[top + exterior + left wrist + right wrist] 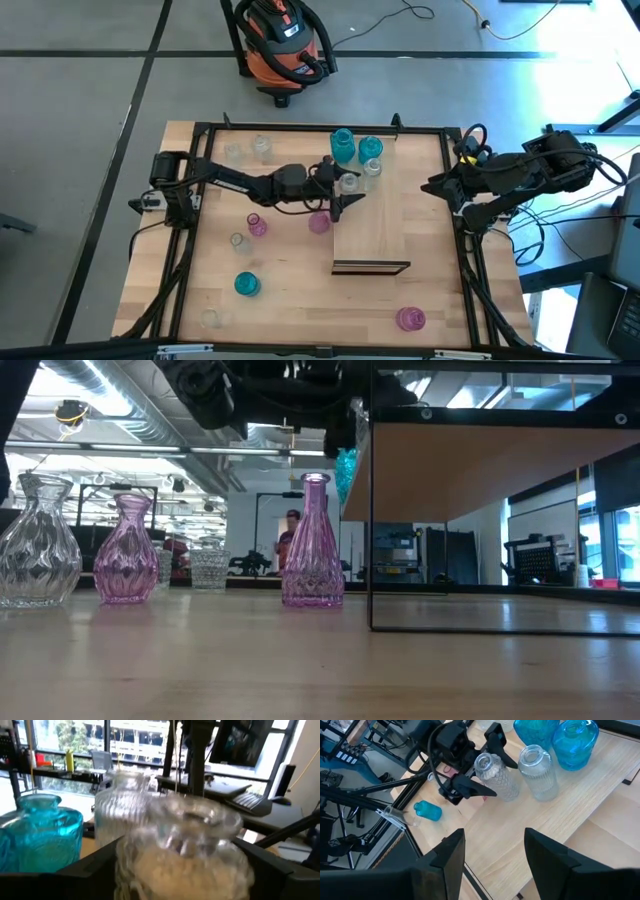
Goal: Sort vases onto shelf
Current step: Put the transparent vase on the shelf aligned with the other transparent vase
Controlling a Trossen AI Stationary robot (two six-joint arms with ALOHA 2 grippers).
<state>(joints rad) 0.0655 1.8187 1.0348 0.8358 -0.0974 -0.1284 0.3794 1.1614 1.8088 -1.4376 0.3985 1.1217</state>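
Vases [356,146] are crowding the shelf's [372,225] twelve o'clock end; left end effector [345,190], released, is straddling a clear vase [498,776]; six o'clock half is lying bare.

Robotics lab in an open-plan industrial office.

Premises: grey concrete floor [80,150] with an orange shop vacuum [283,45] and loose cables [420,15] beside a black-framed wooden desk [290,270]; exposed silver ceiling ducts [130,405] and strip lights overhead; large windows [125,737]; workstations with monitors [245,742] and a keyboard [252,800]; a person [290,540] stood far back.
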